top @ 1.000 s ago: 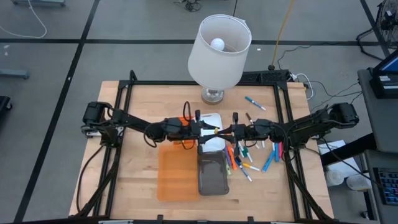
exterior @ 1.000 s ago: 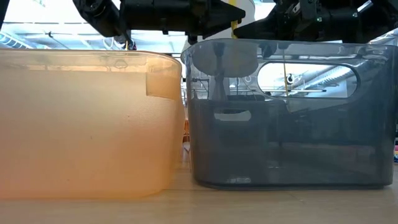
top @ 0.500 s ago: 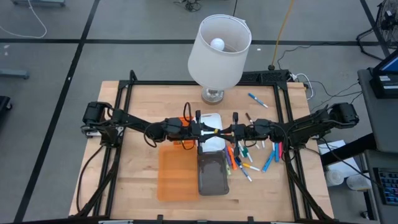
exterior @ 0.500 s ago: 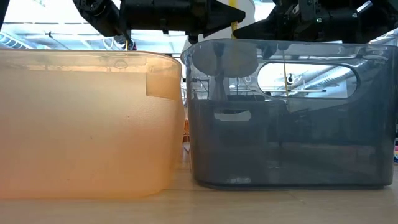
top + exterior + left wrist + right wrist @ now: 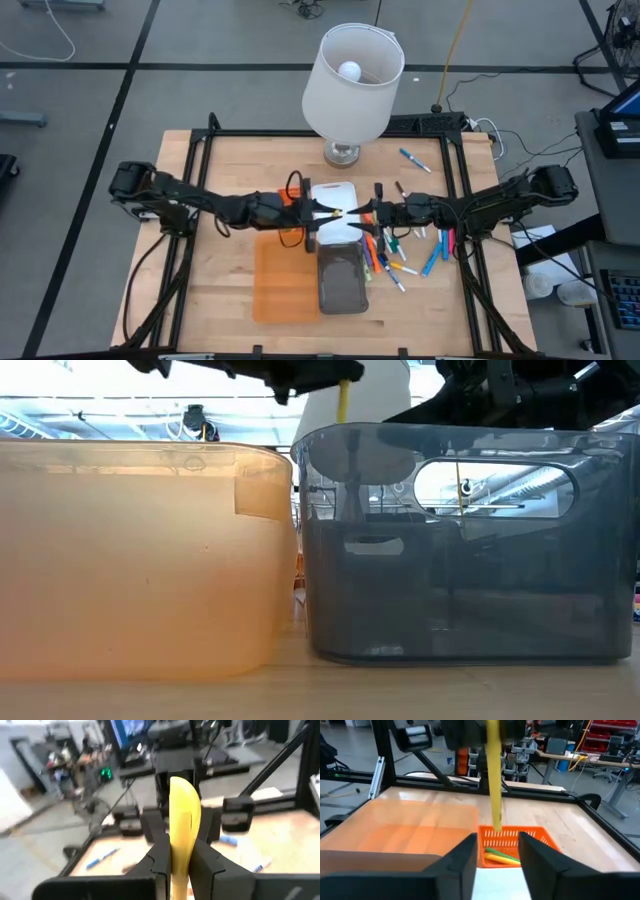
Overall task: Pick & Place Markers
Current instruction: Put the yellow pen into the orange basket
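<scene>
A yellow marker [image 5: 184,815] stands upright in my shut left gripper [image 5: 328,212], over the white tray [image 5: 335,192] at mid-table. In the low view the marker [image 5: 344,402] hangs above the grey tray [image 5: 460,540]. My right gripper [image 5: 364,212] stands open just right of it, level, its fingers [image 5: 465,862] apart with nothing between them. Several loose markers [image 5: 400,255] lie on the wood to the right. An orange basket [image 5: 512,840] holds a yellow and a green marker. My left gripper pinches the yellow marker [image 5: 181,847] between its two fingers [image 5: 161,857], which come level from the table's left and lie across it. The marker is upright and lifted clear. Most of its length [image 5: 495,795] hangs below the fingers.
An orange tray [image 5: 285,280] and the grey tray [image 5: 342,280] sit side by side near the front. A white lamp [image 5: 352,80] stands at the far middle. A blue marker [image 5: 410,160] lies apart at the far right. A black frame [image 5: 200,170] borders the table.
The two grippers met at the yellow marker over the white tray. My left gripper has since drawn back toward the table's left and up, carrying the marker. My right gripper has let go and stayed in place.
</scene>
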Robot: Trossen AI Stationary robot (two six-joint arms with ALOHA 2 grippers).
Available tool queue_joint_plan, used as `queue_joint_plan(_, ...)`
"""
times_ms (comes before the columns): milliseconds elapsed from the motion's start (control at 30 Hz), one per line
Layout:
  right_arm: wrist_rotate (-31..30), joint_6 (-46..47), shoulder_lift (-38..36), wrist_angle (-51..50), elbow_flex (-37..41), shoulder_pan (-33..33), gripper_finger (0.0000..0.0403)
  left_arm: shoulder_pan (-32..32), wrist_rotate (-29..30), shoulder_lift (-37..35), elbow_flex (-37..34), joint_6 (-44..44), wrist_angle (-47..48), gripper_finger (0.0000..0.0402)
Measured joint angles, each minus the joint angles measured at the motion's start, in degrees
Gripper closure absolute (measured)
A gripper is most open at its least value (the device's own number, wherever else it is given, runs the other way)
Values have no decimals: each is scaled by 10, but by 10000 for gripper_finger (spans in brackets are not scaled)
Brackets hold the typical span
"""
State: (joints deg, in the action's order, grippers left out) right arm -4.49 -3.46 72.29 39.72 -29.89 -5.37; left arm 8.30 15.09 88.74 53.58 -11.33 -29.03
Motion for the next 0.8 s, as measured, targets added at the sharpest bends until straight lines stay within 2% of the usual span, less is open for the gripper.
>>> queue_joint_plan(67,0,9,-7,1,0,0,240,6,38,-21,-19,30,39,362)
queue_joint_plan(200,-1,10,-25,-24,1,0,209,7,81,-51,-93,105,22,362)
queue_joint_plan(300,-6,12,-47,-43,1,0,199,1,113,-75,-166,158,-49,362)
queue_joint_plan(400,-23,12,-65,-61,0,0,196,-12,117,-82,-244,221,-132,362)
queue_joint_plan(500,-32,12,-80,-73,0,0,198,-28,122,-84,-294,278,-187,362)
queue_joint_plan(700,-32,12,-103,-112,0,0,203,-49,130,-83,-326,353,-187,362)
queue_joint_plan(800,-32,12,-113,-131,0,0,202,-51,129,-82,-326,362,-184,331)
